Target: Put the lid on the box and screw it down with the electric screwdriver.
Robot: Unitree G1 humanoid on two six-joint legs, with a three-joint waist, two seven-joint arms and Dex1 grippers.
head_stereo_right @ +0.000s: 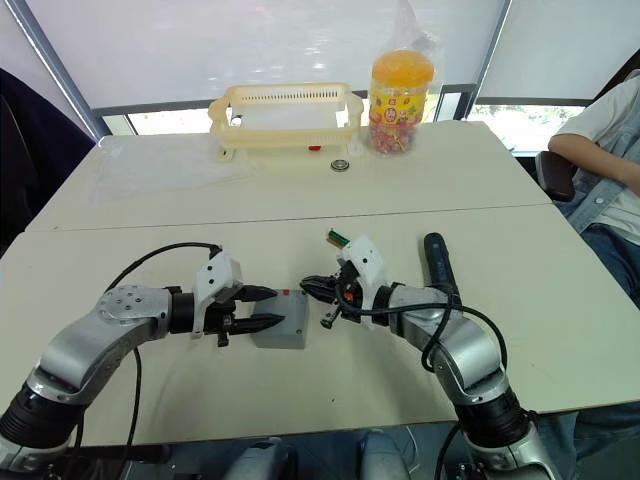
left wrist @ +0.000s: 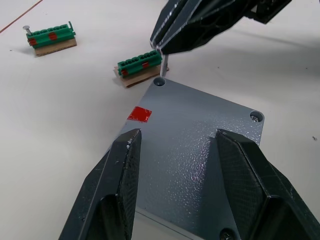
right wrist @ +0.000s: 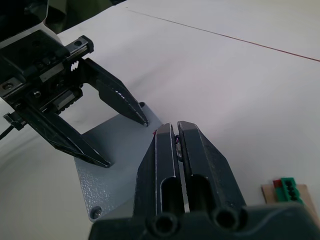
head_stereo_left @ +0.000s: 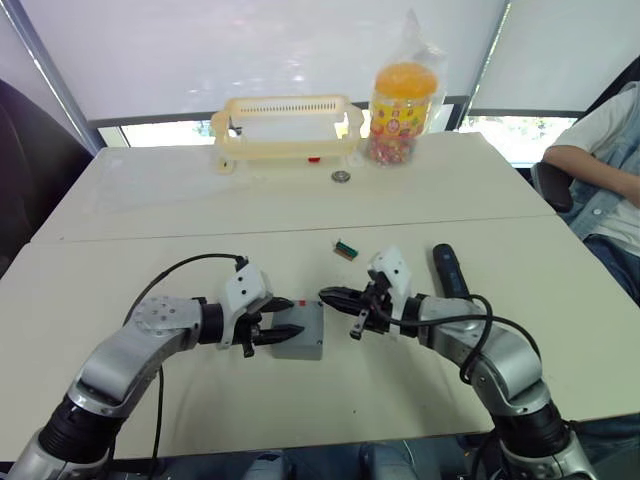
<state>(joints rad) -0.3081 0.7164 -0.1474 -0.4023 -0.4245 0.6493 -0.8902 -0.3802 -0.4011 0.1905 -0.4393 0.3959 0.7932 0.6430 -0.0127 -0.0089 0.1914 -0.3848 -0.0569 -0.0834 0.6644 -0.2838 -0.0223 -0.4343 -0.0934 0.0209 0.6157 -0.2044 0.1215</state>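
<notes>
The lid (left wrist: 195,150) is already sitting on the box (head_stereo_left: 298,340) mid-table. The left gripper (left wrist: 192,165), partly open, is steadying it. The right gripper (right wrist: 177,142) is pinching a screw (left wrist: 166,67) over one corner hole; the screwdriver (head_stereo_left: 449,269) is lying untouched at three o'clock.

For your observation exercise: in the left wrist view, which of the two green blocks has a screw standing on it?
The farther green block, away from the lid; a small screw stands at its end. The nearer block beside the lid's corner carries none.
</notes>
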